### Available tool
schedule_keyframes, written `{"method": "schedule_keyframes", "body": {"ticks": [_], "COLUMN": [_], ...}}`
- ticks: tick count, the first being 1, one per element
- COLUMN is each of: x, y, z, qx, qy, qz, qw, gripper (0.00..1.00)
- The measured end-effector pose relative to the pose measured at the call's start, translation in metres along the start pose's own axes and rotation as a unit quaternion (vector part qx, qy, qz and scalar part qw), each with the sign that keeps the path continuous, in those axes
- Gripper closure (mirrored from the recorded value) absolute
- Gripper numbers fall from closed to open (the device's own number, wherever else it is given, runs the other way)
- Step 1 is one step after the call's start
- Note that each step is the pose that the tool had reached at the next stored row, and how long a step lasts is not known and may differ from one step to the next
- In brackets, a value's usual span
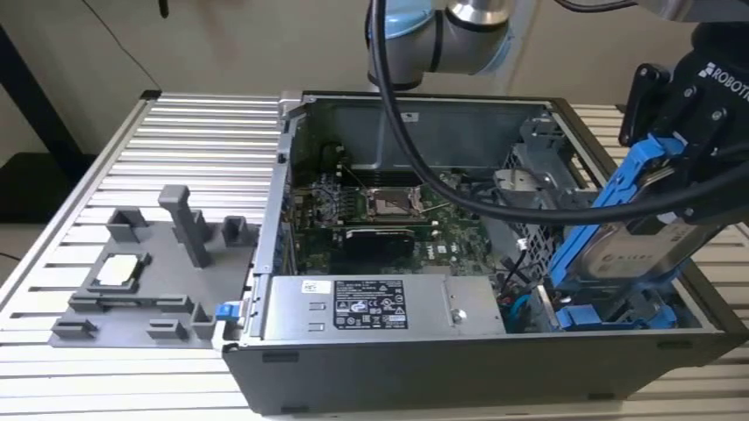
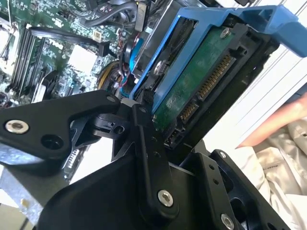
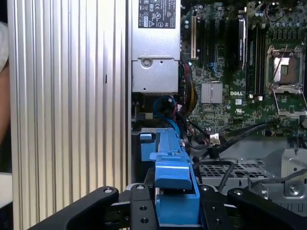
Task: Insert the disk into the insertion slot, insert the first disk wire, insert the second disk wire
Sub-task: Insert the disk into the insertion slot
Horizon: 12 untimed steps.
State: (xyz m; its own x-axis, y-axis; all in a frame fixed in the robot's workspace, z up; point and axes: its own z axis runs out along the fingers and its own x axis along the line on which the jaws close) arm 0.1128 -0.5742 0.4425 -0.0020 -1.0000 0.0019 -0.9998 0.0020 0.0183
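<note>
My gripper (image 1: 676,145) is shut on the disk (image 1: 638,250), a silver-grey drive in a bright blue carrier. It holds the disk tilted steeply over the open computer case at the exterior view's right. The disk's lower end reaches down to the insertion slot (image 1: 620,309) in the drive cage, which the disk mostly hides. In the second wrist view the disk (image 2: 201,86) shows its green board and connector, with black fingers (image 2: 146,143) clamped on the carrier. In the first wrist view the gripper (image 3: 175,211) grips the blue carrier (image 3: 172,187). A blue cable (image 3: 165,103) loops beside the cage.
The case holds a motherboard (image 1: 374,210) and a grey power supply (image 1: 363,307). A grey fixture with upright posts (image 1: 153,272) sits on the ribbed table at the exterior view's left. A person's arm (image 2: 288,115) is beyond the table's edge.
</note>
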Motion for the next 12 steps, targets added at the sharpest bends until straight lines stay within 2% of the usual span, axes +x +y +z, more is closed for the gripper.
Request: {"method": "schedule_keyframes", "body": {"ticks": [12], "x": [0.0000], "y": [-0.0043], "z": [0.0128], "qx": [0.0000], "qy": [0.0000], "qz": [0.000], "qw": [1.0000], "gripper": [0.67]}}
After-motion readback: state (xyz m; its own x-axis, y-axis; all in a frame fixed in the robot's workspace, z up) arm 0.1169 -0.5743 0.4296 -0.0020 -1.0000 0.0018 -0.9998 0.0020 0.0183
